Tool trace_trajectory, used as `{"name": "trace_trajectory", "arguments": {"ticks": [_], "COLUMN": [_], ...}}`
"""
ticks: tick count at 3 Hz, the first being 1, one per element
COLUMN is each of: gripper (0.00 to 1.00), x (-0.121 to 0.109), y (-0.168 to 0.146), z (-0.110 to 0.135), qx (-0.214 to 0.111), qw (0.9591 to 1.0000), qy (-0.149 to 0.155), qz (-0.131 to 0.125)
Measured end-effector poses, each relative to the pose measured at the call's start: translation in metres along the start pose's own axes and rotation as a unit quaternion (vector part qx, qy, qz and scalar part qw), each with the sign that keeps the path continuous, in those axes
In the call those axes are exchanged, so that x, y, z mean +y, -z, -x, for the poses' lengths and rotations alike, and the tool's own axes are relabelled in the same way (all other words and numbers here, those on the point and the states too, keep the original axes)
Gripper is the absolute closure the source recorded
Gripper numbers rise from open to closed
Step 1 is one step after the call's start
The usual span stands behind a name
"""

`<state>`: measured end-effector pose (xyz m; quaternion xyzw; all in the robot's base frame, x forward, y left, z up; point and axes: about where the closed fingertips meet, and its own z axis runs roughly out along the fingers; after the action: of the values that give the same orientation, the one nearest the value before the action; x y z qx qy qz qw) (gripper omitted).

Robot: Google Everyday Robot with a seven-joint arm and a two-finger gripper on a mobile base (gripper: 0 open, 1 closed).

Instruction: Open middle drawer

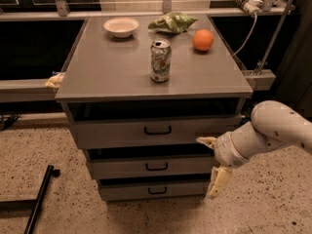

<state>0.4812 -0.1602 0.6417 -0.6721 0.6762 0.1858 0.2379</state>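
From where I stand, the single camera view looks down on a grey metal table [107, 67] with three drawers stacked beneath its flat top. The middle drawer [122, 168], a grey metal front with a small black bar handle [157, 166], sits between the taller top drawer [112, 132] and the narrower bottom drawer [126, 191], and it looks fully shut, its front in line with the others. The tool [213, 162], at the end of a white rounded arm [273, 130] reaching in from the right, hangs just off the right-hand end of the drawer stack, about level with the middle drawer. Its two pale fingers [219, 182] are spread wide, one pointing left towards the top drawer's corner and the other pointing down, with nothing between them. It is well to the right of the handle and not touching it. On the table top stand a green-and-white soda can [160, 60], a round orange fruit [203, 40], a small white bowl [121, 27] and a crumpled green bag [173, 22]. I judge this to be the approach, with the grasp not yet made. Next the tool needs to move left until it faces the handle, bring its fingers around the bar, close on it, then pull straight outward.
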Motion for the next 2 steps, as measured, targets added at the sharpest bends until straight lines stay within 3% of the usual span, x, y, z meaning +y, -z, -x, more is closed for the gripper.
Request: {"name": "trace_trajectory", "arguments": {"ticks": [1,2], "gripper": [0.0,0.0], "x": [0.003,0.001], "y": [-0.013,-0.045], "z": [-0.006,-0.021], "qx": [-0.002,-0.009], "qw": [0.9999,0.9987], "qy": [0.013,0.045], "qz": [-0.009,-0.022]}}
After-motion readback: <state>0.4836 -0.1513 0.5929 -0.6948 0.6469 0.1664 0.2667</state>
